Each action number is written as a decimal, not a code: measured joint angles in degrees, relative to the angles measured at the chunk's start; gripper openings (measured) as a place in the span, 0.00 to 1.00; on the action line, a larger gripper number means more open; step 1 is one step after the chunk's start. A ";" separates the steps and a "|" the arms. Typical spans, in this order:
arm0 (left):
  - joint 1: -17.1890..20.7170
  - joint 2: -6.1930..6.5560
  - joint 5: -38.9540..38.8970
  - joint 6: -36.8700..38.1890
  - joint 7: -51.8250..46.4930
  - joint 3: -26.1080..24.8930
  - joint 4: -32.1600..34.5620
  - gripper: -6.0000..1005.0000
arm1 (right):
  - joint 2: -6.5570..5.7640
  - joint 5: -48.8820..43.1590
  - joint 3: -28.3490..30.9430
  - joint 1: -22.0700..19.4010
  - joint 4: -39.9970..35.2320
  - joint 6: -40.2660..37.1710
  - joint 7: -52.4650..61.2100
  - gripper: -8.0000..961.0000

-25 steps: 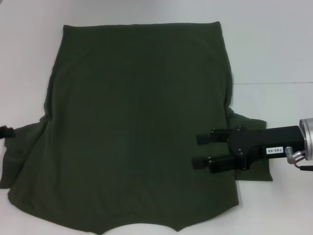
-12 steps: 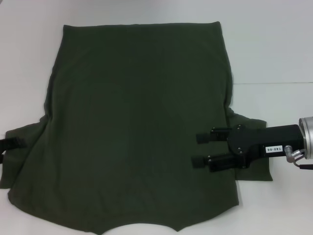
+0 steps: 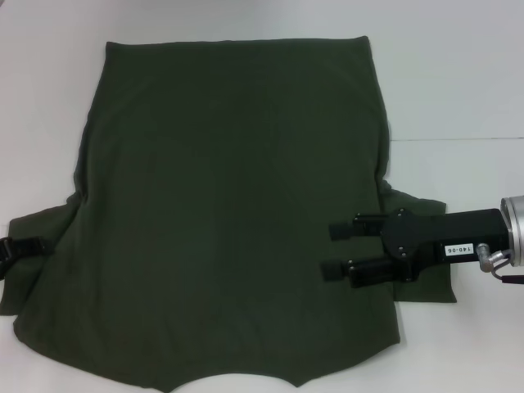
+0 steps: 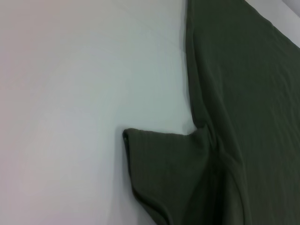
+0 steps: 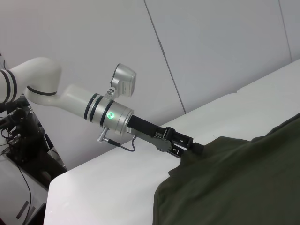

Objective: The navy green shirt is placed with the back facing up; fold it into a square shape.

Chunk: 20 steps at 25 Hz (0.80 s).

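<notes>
The navy green shirt (image 3: pixel 229 205) lies spread flat on the white table, plain side up, with its hem at the far end. My right gripper (image 3: pixel 332 250) hovers open over the shirt's right side, just inside the right sleeve (image 3: pixel 426 286). At the left edge of the head view, my left gripper (image 3: pixel 23 248) reaches onto the left sleeve (image 3: pixel 24 278). The right wrist view shows the left gripper (image 5: pixel 194 147) touching that sleeve's edge. In the left wrist view the sleeve (image 4: pixel 164 173) and the shirt body (image 4: pixel 243 93) show, but no fingers.
The white table (image 3: pixel 458 82) surrounds the shirt, with bare surface to the far right and far left. A seam line crosses the table (image 3: pixel 458 139) on the right. Beyond the table edge stand a grey wall (image 5: pixel 211 42) and some dark equipment (image 5: pixel 18 140).
My left gripper has come in from the left edge, moving down and inward onto the left sleeve. The right gripper has barely shifted. The shirt lies as before.
</notes>
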 joint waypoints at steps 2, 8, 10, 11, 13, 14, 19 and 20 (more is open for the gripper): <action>0.01 -0.03 0.00 0.00 0.02 0.06 0.00 0.83 | 0.00 0.00 0.00 0.00 0.06 0.00 0.00 0.95; 0.15 -0.09 0.00 0.00 0.72 -0.34 0.01 0.71 | 0.01 0.00 0.00 0.00 0.17 0.00 0.00 0.95; 0.16 -0.09 0.00 0.01 0.77 -0.35 0.01 0.65 | 0.06 0.00 0.00 0.00 0.17 -0.01 0.02 0.95; 0.16 -0.09 0.00 0.01 0.77 -0.35 0.01 0.61 | 0.08 0.00 0.00 0.00 0.17 -0.02 0.04 0.95; 0.23 -0.08 0.00 -0.09 0.83 -0.34 0.01 0.54 | 0.13 0.00 0.00 -0.01 0.12 -0.02 0.16 0.95; 0.23 -0.08 0.00 -0.09 0.83 -0.34 0.01 0.50 | 0.13 0.00 0.00 -0.01 0.12 -0.02 0.16 0.95; 0.28 -0.15 0.00 -0.66 0.86 -0.29 0.01 0.32 | 0.18 0.00 0.00 -0.01 0.02 -0.02 0.42 0.95; 0.27 -0.15 0.00 -0.70 0.86 -0.17 0.01 0.28 | 0.18 0.00 0.00 0.00 0.02 -0.02 0.42 0.95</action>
